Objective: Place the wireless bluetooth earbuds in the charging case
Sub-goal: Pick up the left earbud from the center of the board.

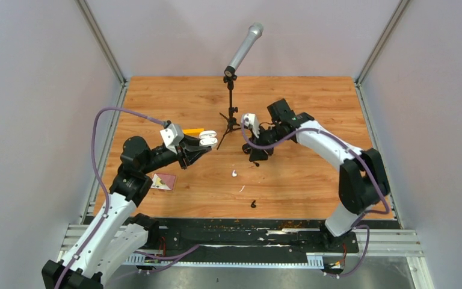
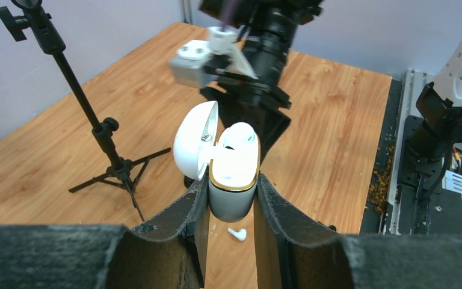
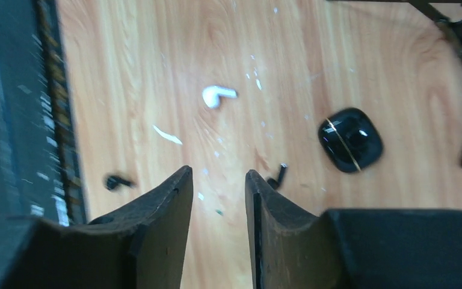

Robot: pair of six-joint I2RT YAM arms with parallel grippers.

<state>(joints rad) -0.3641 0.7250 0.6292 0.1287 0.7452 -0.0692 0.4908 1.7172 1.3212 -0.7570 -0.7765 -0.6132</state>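
1. Partly done — seated white earbud in the open white charging case, clamped in the left gripper over the table's left half.
2. Left to do: loose white earbud toward the near edge, two black earbuds nearby, black case beside them.
3. Right gripper — parted, empty, above them.
4. Counted: two cases, two white buds, two black.

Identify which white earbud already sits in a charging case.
The seated earbud, upright in the open white case that the left gripper holds; the loose white earbud lies on the table.
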